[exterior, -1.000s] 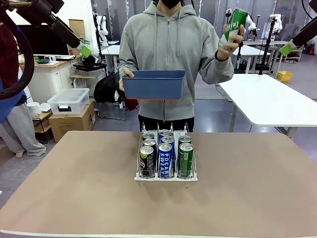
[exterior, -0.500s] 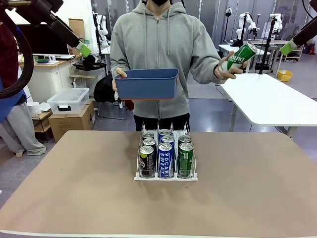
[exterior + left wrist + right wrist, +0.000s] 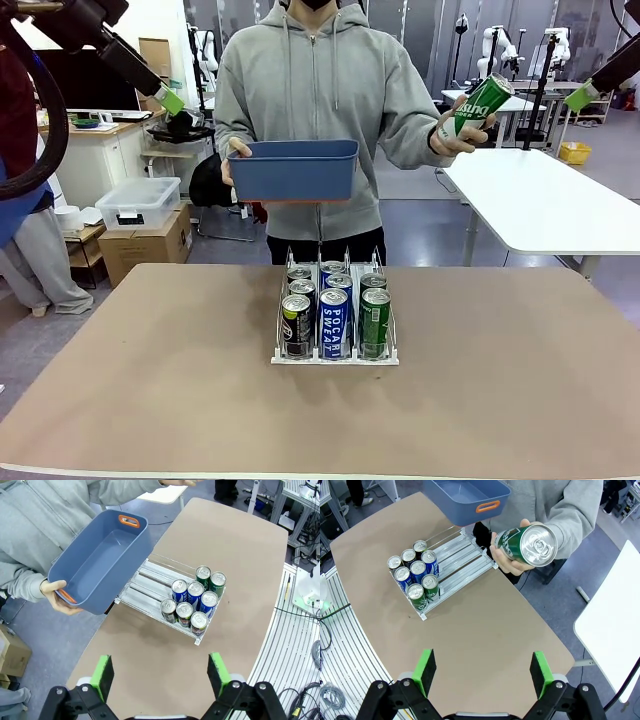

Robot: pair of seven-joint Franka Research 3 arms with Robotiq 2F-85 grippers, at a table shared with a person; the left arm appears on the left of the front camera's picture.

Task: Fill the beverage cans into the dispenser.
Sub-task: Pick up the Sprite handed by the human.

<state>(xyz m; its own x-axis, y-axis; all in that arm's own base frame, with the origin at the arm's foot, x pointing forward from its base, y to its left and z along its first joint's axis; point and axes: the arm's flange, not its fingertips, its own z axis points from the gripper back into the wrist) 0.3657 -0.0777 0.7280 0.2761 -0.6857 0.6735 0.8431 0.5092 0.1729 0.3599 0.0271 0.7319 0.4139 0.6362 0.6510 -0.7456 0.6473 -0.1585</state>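
Hand [image 3: 452, 134] raised one green can [image 3: 478, 104]; eight cans [image 3: 333, 320] in dispenser [image 3: 335, 358]; left pincer [image 3: 160, 662], right pincer [image 3: 482, 661] apart.

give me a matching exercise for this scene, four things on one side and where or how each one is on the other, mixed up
Things:
1. blue bin
2. loose green can
3. dispenser
4. left gripper

States:
a. open, above the table
b. standing on the table, cans in its lanes
c. tilted in the person's raised hand
d. empty, held up by one end

Pairs: 1-d, 2-c, 3-b, 4-a
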